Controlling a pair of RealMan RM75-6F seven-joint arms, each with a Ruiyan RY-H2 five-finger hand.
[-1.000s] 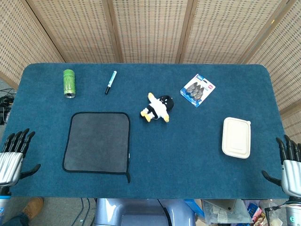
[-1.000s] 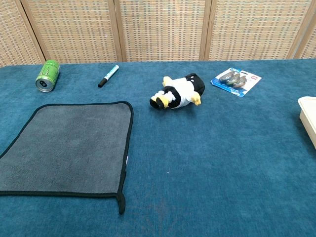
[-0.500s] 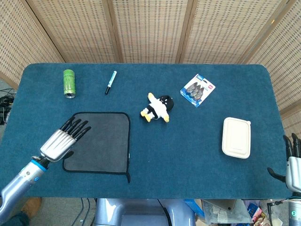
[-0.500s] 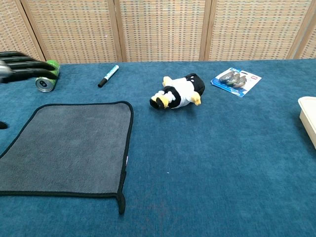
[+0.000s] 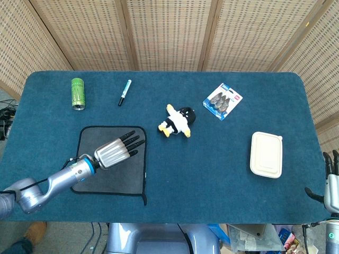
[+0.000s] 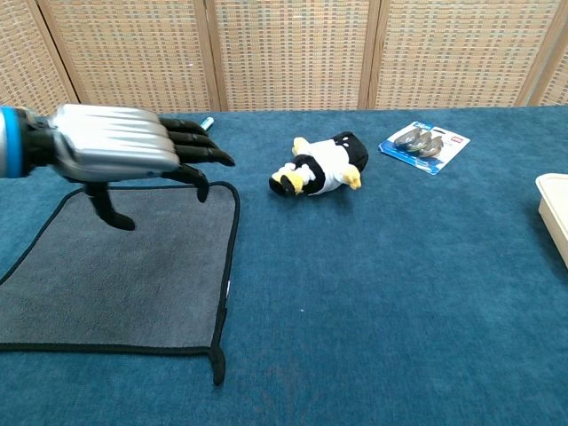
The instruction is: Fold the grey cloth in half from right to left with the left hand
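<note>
The grey cloth [image 5: 119, 169] [image 6: 115, 275] with a black hem lies flat on the blue table at the front left, a small loop at its near right corner. My left hand [image 5: 115, 150] [image 6: 129, 153] hovers over the cloth's upper middle, palm down, fingers stretched toward the cloth's right edge, holding nothing. My right hand [image 5: 331, 182] shows only at the right edge of the head view, off the table's front right corner, fingers apart and empty.
A plush penguin [image 5: 177, 121] [image 6: 322, 163] lies just right of the cloth. A green can [image 5: 78, 93] and a marker [image 5: 124, 91] lie at the back left. A blister pack [image 5: 223, 100] [image 6: 424, 143] and a white lidded box [image 5: 266, 154] are on the right.
My left arm has swung in from the table's left edge over the cloth, its fingers now reaching toward the right hem. My right hand has dropped slightly lower at the frame's edge.
</note>
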